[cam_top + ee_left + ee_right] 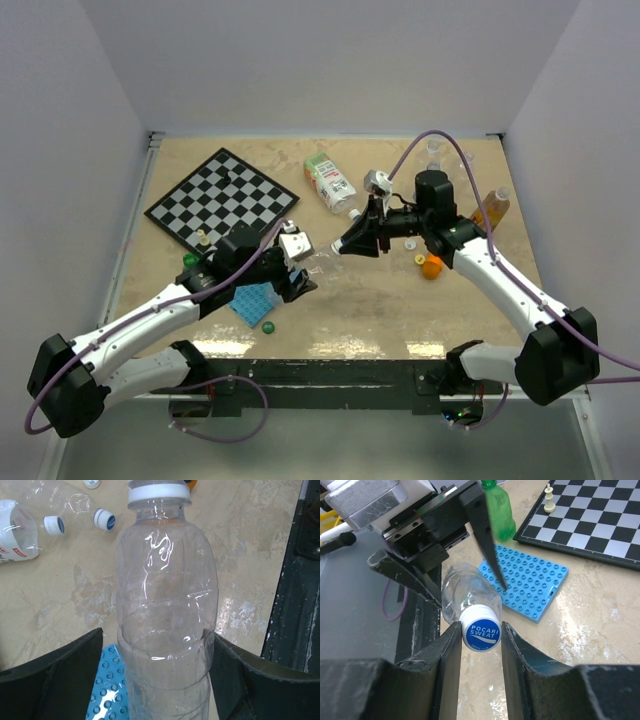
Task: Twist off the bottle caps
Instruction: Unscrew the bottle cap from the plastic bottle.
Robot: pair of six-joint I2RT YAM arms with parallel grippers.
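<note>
A clear bottle [165, 605] hangs level above the table between both grippers. My left gripper [157, 640] is round its lower body; the right finger dents the wall and the left finger sits close beside it. The bottle's white cap [481, 634] has a blue printed top. It sits between the fingers of my right gripper [481, 630], which is shut on it. In the top view the right gripper [345, 245] faces the left gripper [300, 280] near the table's middle. A green bottle [500, 515] stands behind, and a green cap [268, 326] lies near the front edge.
A blue studded plate [250, 300] lies under the held bottle. The chessboard [222, 197] is at the back left and a labelled bottle [330, 182] lies behind the grippers. Three more bottles [492, 208] and an orange toy [432, 266] are on the right.
</note>
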